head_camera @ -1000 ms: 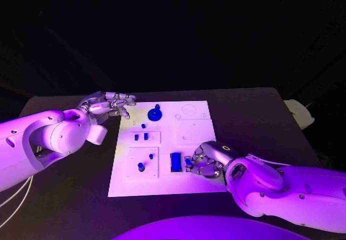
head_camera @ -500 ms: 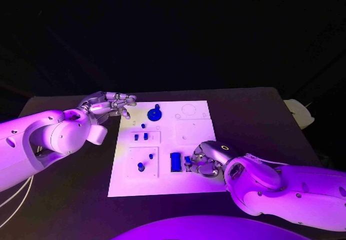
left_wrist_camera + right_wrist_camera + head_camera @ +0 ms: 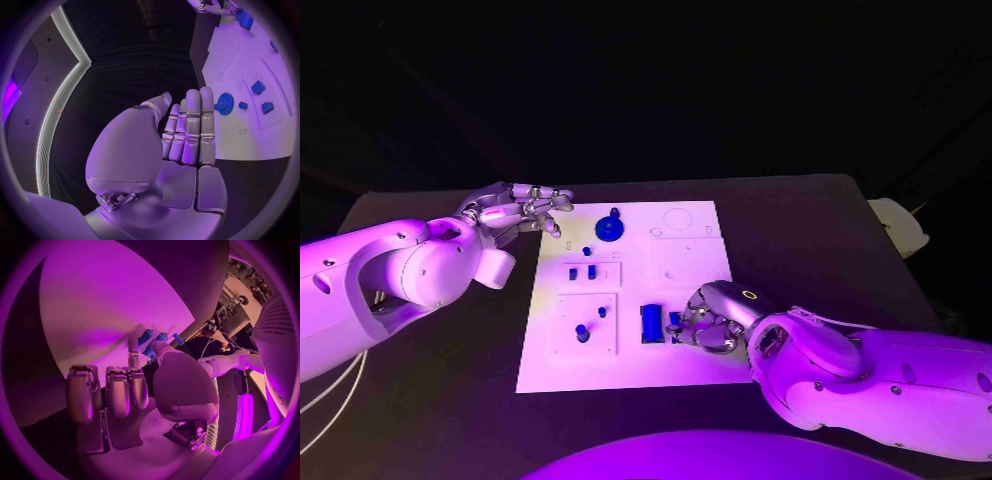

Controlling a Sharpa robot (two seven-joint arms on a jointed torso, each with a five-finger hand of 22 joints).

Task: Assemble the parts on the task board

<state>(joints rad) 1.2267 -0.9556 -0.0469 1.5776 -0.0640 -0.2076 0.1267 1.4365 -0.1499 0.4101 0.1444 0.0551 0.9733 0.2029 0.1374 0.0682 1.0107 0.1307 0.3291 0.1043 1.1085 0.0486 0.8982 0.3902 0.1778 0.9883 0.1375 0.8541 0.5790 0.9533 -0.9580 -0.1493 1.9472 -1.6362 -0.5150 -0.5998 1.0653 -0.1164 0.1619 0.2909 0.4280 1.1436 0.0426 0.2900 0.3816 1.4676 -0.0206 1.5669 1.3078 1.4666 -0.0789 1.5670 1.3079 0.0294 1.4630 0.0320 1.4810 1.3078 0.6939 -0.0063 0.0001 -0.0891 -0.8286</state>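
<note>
Black tabletop (image 3: 805,215) all round, no readable writing anywhere. Silver right hand (image 3: 704,322) is curled down on the white task board (image 3: 689,265) near its front edge, a small blue part (image 3: 675,320) seemingly pinched at the fingertips, just beside the upright blue rectangular block (image 3: 651,324). Silver left hand (image 3: 519,210) is held empty, fingers apart, off the board's far left corner near the blue round gear (image 3: 610,228). Nothing much shifted since half a second ago.

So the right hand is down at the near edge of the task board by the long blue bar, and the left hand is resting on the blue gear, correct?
Not quite. The left hand is off the task board's far left corner, fingers apart, clear of the blue gear; the head view shows the gap. The right hand is indeed near the board's near edge, beside the long blue bar.
</note>
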